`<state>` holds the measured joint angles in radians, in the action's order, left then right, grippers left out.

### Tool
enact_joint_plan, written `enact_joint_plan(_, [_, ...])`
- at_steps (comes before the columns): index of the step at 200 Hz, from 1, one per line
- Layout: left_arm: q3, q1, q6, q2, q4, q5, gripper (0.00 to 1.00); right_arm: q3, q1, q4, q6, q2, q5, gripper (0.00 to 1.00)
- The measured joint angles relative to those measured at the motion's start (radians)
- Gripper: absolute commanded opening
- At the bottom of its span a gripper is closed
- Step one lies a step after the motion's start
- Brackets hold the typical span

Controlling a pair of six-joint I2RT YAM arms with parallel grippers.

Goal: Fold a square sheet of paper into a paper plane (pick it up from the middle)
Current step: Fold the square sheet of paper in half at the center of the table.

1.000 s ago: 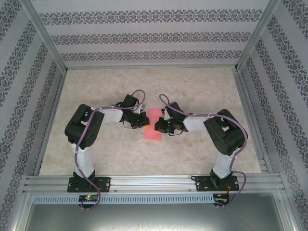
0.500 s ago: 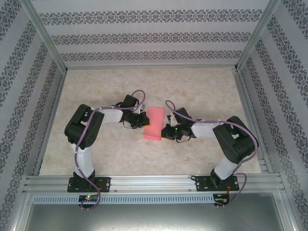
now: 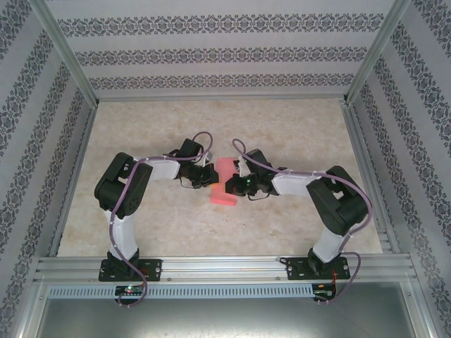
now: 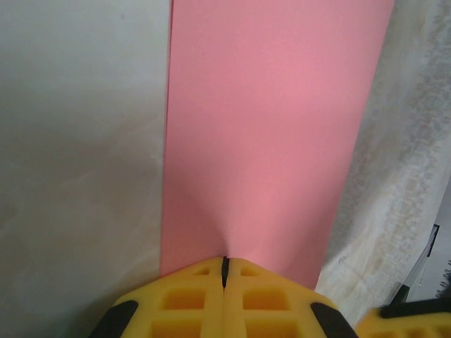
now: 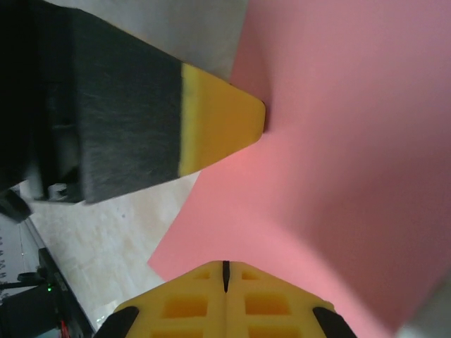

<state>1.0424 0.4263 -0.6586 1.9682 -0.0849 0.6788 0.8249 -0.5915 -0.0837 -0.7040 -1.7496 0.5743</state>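
My left claw (image 4: 224, 262) clamps the paper (image 4: 268, 127) at its edge; my right claw (image 5: 225, 267), closed, covers part of it. I can't make out any folds.

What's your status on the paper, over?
Left gripper shut, pinching the pink paper at its edge. Right gripper shut, tips at the paper. Paper a narrow strip; grippers crowd each other.

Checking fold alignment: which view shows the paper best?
Left wrist. The paper runs as a long strip with both side edges clear, pinched by the left gripper. Top view has it small and partly covered. Right wrist shows one corner, very close.
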Motion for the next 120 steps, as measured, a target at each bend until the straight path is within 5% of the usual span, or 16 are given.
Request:
enact_joint_plan(57, [-0.002, 0.000, 0.000, 0.000, 0.002, 0.000, 0.00, -0.058, -0.014, -0.074, 0.000, -0.043, 0.014, 0.00])
enact_joint_plan(120, [-0.003, 0.000, 0.000, -0.002, 0.003, -0.002, 0.00, -0.288, 0.009, -0.249, 0.003, 0.087, 0.020, 0.00])
